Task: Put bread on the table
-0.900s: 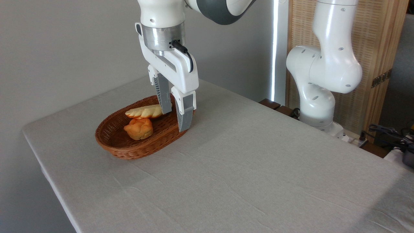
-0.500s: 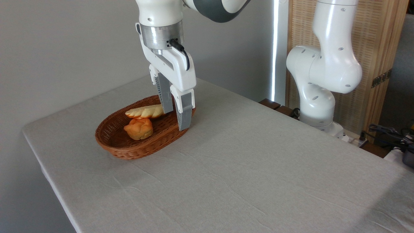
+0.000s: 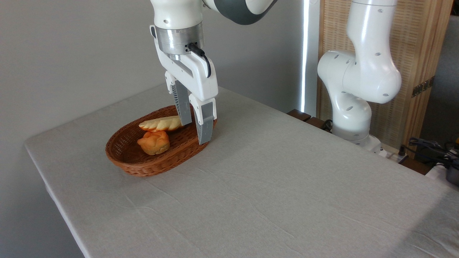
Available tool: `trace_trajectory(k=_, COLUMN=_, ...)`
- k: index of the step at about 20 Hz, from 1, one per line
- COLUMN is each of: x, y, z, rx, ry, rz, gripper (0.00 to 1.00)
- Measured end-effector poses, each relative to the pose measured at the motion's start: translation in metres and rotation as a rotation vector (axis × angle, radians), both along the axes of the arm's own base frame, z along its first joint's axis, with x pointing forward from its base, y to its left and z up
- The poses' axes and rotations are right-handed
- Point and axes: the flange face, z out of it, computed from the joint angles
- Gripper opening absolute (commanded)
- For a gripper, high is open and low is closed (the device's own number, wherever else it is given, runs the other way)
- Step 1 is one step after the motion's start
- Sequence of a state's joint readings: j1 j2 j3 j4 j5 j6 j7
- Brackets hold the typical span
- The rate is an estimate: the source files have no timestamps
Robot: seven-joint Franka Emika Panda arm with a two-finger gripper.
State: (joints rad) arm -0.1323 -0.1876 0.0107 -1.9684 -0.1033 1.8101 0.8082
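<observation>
The long pale golden braided loaf [image 3: 160, 124] lies in the oval brown wicker basket [image 3: 150, 166]; the white gripper [image 3: 194, 128] hangs with jaws spread, empty above the basket's right end.

Compared with the earliest picture, the white two-finger pincer [image 3: 195, 127] sits slightly further left over the right end of the oval brown wicker basket [image 3: 143, 167]. Since the middle picture it barely shifts at all.
</observation>
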Motion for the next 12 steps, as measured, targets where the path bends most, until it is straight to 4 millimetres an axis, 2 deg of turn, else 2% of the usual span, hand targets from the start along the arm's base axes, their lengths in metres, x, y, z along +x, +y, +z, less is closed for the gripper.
trace_trajectory(k=2, x=-0.002, y=-0.009, z=0.001, rx=-0.011, ry=0.002, rz=0.021, gripper=1.00)
trace_trajectory(k=4, x=-0.007, y=-0.036, z=0.002, rx=-0.013, ry=0.005, rz=0.011, gripper=1.00)
trace_trajectory(k=9, x=-0.038, y=-0.145, z=-0.003, rx=-0.031, ry=0.027, rz=-0.010, gripper=1.00)
trace_trajectory(k=12, x=-0.051, y=-0.190, z=-0.015, rx=-0.045, ry=0.042, rz=-0.015, gripper=1.00)
